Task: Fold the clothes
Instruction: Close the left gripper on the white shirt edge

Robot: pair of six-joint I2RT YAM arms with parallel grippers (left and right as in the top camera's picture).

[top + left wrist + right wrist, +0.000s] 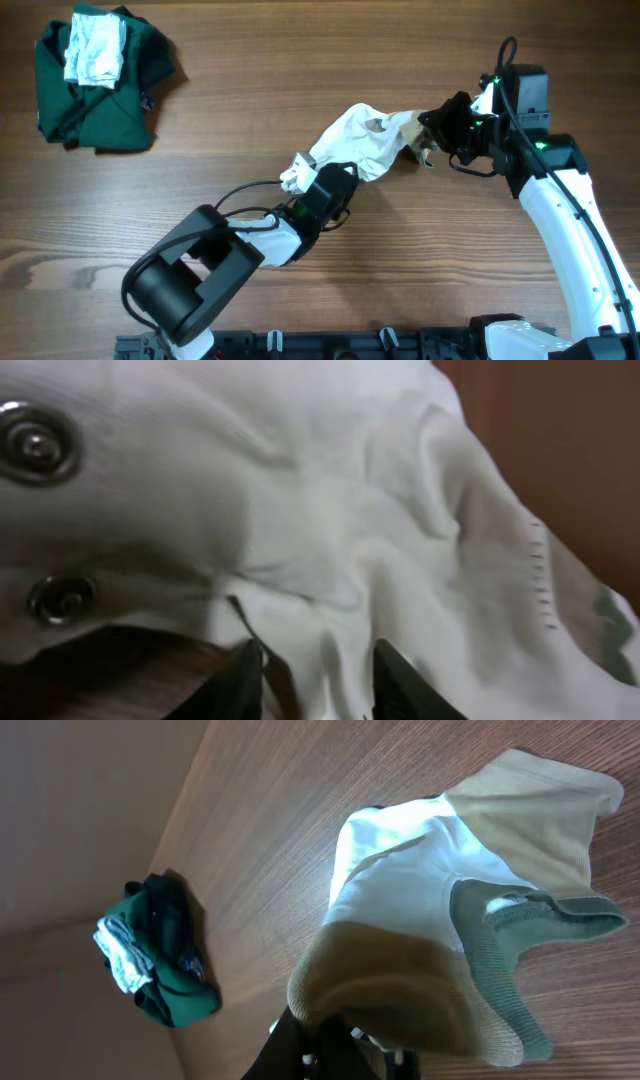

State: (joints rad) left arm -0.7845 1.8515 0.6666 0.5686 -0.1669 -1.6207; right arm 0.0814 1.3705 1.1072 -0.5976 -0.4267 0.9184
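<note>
Clothes [355, 135], 1 small white garment with tan and green trim, lie stretched across the middle of a wooden table [300, 60] between 2 grippers. The right gripper [432, 135] pinches the tan end. The left gripper [318, 180] has its fingers spread, with a white fold between them. A green heap [100, 90] sits well apart at the table's far corner.

Clothes [355, 140] white, tan part, green trim; table [250, 80] brown woodgrain.

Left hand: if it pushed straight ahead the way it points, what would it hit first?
The white garment: its cloth fills the view just ahead of the left hand, though exact depth is unclear.
</note>
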